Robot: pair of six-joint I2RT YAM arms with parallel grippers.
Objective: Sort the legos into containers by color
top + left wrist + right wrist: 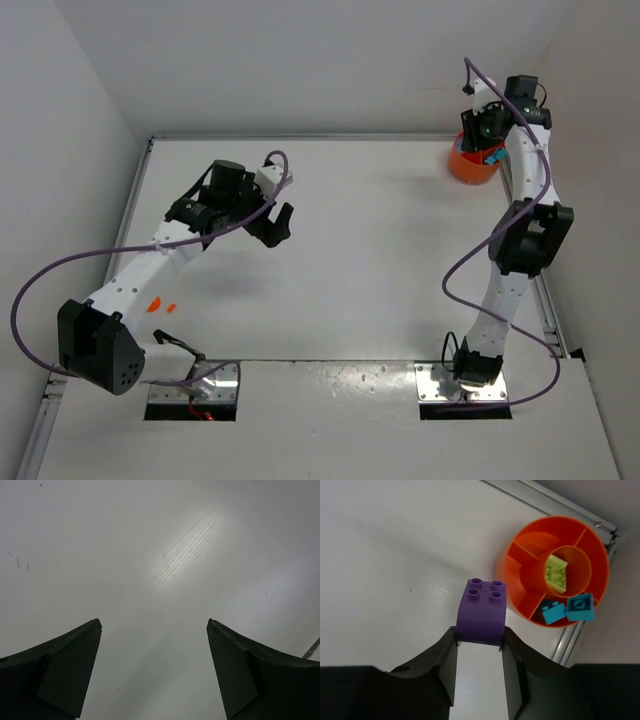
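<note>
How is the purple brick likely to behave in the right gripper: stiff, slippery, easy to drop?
The purple brick looks like hard moulded plastic, so it is probably stiff and light. Its smooth sides, pinched by the right gripper only at one end, may slip. Its arched shape might let it rock when released.

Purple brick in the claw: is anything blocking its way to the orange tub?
Nothing visible. The right gripper holds the purple brick near the tub, with only table showing between them. Two outer tub sections look empty.
</note>
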